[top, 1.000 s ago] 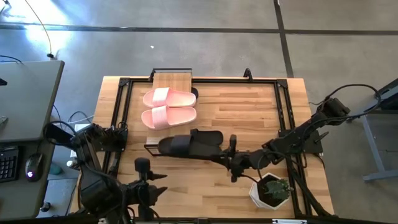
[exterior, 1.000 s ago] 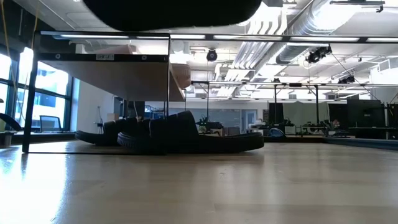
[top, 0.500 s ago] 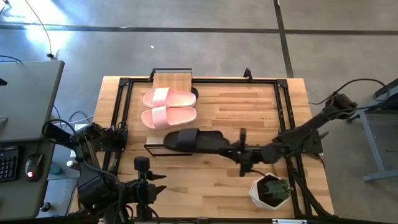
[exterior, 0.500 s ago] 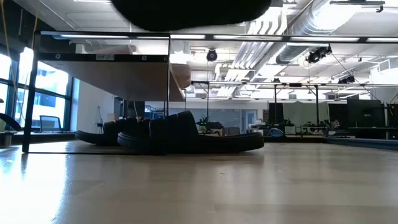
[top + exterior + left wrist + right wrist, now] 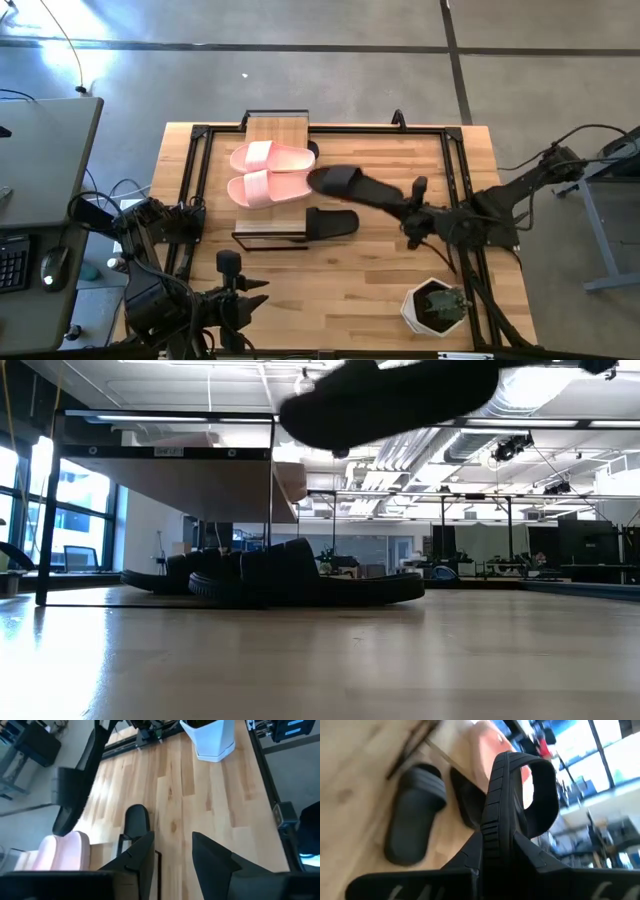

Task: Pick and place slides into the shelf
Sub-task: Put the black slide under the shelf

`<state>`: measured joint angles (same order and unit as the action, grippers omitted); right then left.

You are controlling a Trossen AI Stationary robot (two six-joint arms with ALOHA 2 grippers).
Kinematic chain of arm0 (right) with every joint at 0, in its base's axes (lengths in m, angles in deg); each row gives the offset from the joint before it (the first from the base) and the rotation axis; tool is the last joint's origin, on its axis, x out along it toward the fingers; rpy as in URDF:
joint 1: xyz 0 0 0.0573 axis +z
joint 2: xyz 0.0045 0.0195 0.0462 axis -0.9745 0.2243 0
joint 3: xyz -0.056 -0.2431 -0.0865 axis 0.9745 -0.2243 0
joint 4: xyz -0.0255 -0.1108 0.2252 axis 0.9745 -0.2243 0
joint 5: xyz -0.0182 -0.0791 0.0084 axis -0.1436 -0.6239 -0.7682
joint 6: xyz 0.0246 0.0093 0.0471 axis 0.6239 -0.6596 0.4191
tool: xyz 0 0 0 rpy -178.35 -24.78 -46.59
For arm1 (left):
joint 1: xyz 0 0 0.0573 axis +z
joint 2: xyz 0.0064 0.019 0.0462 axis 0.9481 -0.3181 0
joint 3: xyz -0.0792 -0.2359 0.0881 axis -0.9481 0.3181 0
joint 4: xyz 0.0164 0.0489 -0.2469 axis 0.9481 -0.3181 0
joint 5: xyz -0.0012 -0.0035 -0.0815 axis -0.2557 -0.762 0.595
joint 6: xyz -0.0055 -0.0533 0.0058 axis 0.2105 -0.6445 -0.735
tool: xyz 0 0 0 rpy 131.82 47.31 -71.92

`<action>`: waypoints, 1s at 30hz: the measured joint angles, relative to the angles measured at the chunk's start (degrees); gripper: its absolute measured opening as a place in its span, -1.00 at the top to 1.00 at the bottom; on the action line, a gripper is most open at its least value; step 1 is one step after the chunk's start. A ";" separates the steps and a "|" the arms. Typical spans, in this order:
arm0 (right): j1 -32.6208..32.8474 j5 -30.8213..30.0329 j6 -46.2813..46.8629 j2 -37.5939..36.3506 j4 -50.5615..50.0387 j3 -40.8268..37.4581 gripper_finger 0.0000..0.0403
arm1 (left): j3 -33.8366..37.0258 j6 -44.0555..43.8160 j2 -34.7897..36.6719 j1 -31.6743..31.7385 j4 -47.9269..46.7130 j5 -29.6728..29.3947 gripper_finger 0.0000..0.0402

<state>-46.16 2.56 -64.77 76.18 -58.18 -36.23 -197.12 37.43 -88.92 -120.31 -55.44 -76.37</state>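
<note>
High view: the right gripper, clamped on a black slide, is carrying it through the air to the right and back; placement is next.

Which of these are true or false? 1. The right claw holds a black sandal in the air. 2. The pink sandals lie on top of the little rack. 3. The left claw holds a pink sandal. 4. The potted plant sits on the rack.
1. True: the right claw grips a black sandal above the table.
2. True: the pink sandals lie on the rack.
3. False: the left claw is open and holds nothing.
4. False: the potted plant stands on the table near its front right corner.
</note>
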 joint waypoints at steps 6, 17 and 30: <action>-1.07 -5.82 9.26 -3.93 -10.32 -0.01 0.81 | 0.02 1.73 0.00 0.11 -0.02 -1.12 0.45; 2.16 -10.51 20.46 -4.91 -13.03 -12.70 0.82 | 0.02 3.17 0.00 0.11 -0.02 -3.08 0.45; 0.39 -3.50 17.27 -4.58 -0.40 -24.88 0.82 | 0.09 2.93 0.00 1.40 -0.02 -10.01 0.45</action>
<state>-45.77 -0.94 -47.50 71.60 -58.58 -61.11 -197.03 40.36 -88.92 -118.91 -55.46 -86.38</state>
